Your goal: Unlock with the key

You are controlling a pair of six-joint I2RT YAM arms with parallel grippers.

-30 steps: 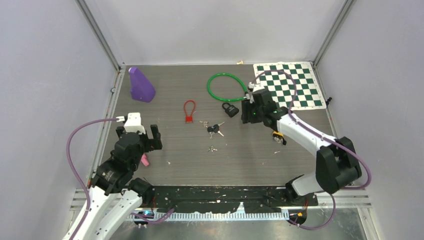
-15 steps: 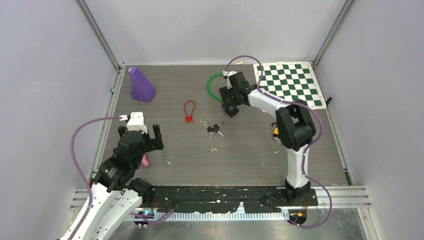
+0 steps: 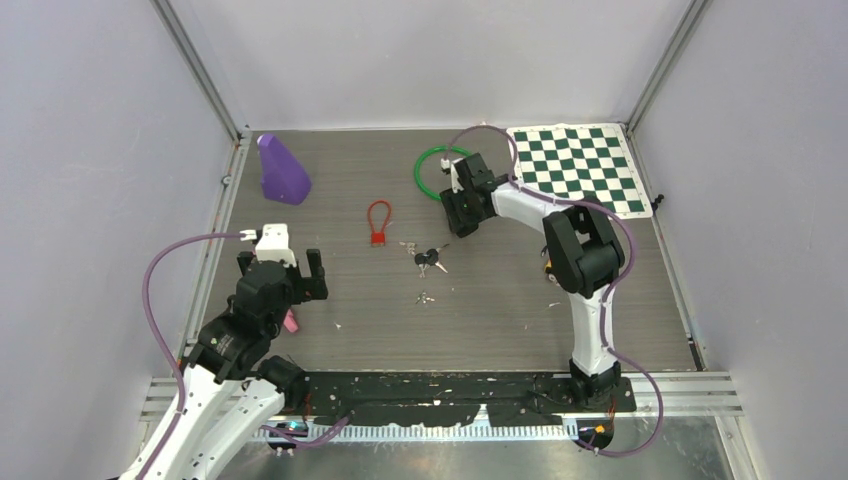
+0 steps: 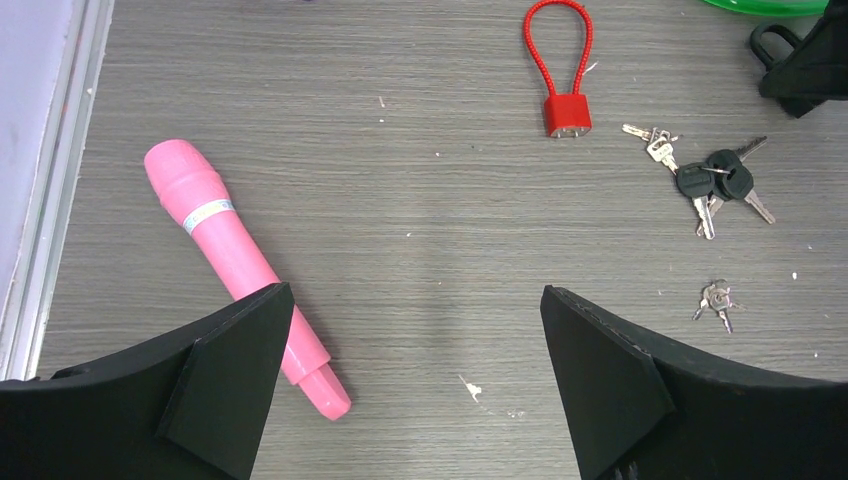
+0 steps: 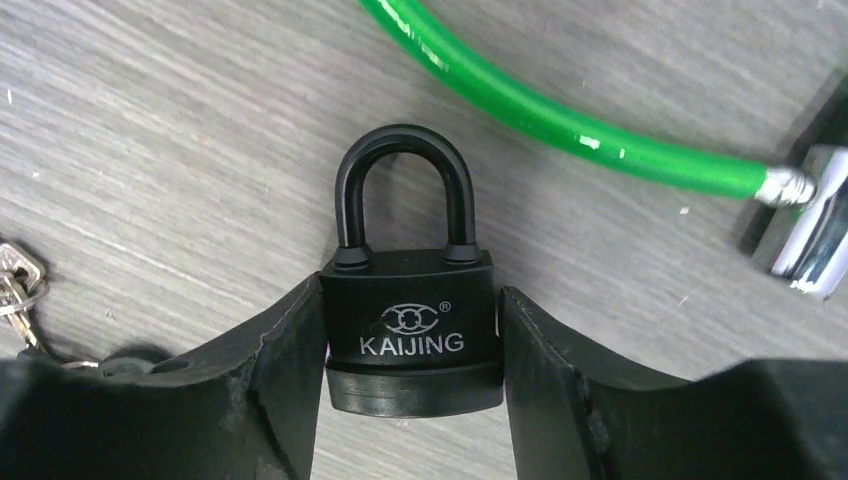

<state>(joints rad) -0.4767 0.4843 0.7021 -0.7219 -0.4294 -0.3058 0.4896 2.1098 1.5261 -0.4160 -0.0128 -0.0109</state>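
- Top view: the right tool (image 3: 458, 213) is seen lowered beside the green cable loop (image 3: 424, 178). The key bunch (image 3: 430, 258) lies loose mid-tabletop (image 3: 500, 300), untouched. The left tool (image 3: 281, 268) is poised near the left edge.
- Left wrist view: its fingers are spread wide, with nothing between them. A pink marker (image 4: 232, 252) lies by the left finger.
- Right wrist view: the black padlock (image 5: 412, 340) is clamped by its body between both fingers, flat on the tabletop, with its shackle closed.

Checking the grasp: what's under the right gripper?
A black padlock lies on the table, body between the fingers of the right gripper, shackle closed. From overhead the gripper covers it; keyhole unseen.
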